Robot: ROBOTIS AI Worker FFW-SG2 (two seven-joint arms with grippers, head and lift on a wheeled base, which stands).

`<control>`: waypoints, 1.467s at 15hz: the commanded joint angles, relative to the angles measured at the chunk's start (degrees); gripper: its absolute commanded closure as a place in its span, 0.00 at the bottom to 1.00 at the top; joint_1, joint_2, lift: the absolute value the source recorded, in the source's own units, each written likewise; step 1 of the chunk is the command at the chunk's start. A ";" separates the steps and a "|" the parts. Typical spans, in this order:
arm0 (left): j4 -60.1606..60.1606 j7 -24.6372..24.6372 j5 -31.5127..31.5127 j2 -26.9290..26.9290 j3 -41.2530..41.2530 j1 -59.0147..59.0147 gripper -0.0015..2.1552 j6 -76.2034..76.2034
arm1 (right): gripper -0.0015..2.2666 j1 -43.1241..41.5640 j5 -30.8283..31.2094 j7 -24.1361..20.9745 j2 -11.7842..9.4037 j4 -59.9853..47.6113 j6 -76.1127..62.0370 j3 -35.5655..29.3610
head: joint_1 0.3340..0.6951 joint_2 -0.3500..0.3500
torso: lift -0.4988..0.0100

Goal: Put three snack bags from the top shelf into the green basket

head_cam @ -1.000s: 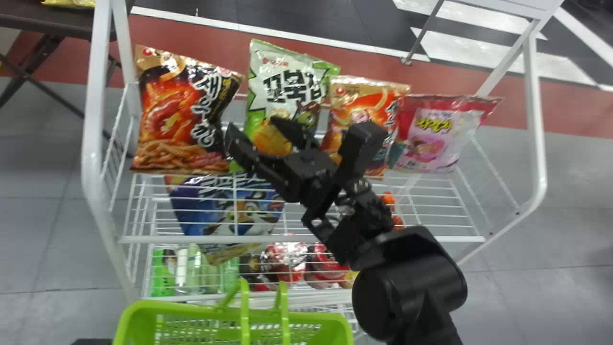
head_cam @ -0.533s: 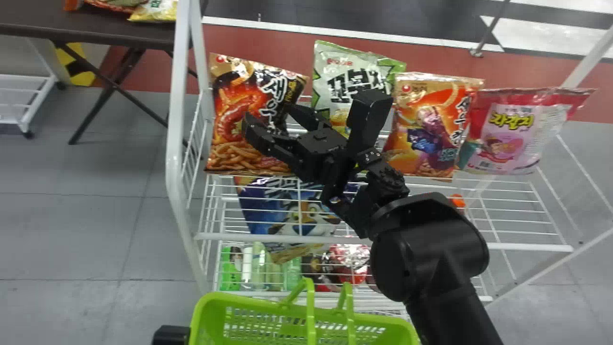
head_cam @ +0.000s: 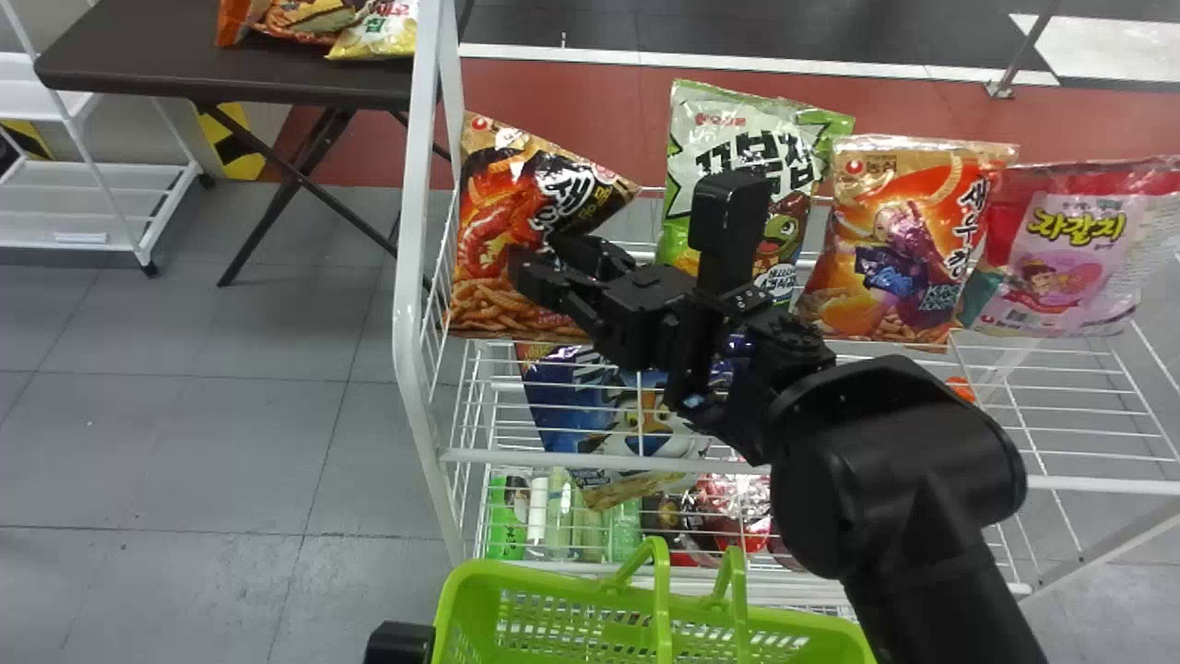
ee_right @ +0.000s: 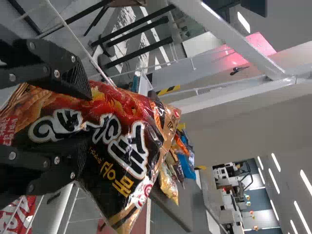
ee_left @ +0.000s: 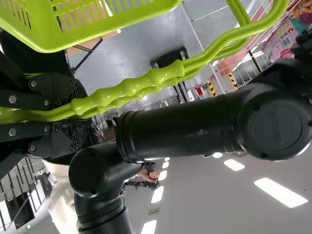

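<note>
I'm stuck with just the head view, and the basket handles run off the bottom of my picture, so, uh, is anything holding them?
Observer: Yes. In the left wrist view, the left gripper is closed on the handles.

Operator: Good. The right gripper is at the leftmost snack bag. What does its own camera show?

Observer: In the right wrist view, its two fingers stand apart, with the bag's printed front showing between them.

Operator: The bags on the dark table get cut off for me. Anything blue among them?

Observer: Yes, a blue packet shows there in the right wrist view.
</note>
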 commanded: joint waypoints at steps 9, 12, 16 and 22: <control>5.82 -1.54 2.20 -0.27 1.58 -4.13 0.73 -1.76 | 0.99 21.51 -35.05 2.82 -15.04 -42.62 40.89 -45.60 | 1.00 0.02 | 0.89; 5.91 -1.10 2.64 -0.71 1.76 -5.80 0.73 -1.94 | 0.99 27.04 -45.34 10.46 -10.11 -48.94 54.95 -68.10 | 1.00 0.00 | 0.89; 5.91 -1.10 2.99 -1.24 2.20 -6.32 0.73 -2.99 | 0.99 31.26 -50.08 15.82 -10.03 -49.65 57.88 -78.47 | 1.00 0.00 | 0.89; 4.59 -1.45 4.04 -1.24 2.81 -5.80 0.73 -2.99 | 0.99 38.56 -29.08 19.69 -10.20 -42.53 57.88 -53.33 | 1.00 0.00 | 0.89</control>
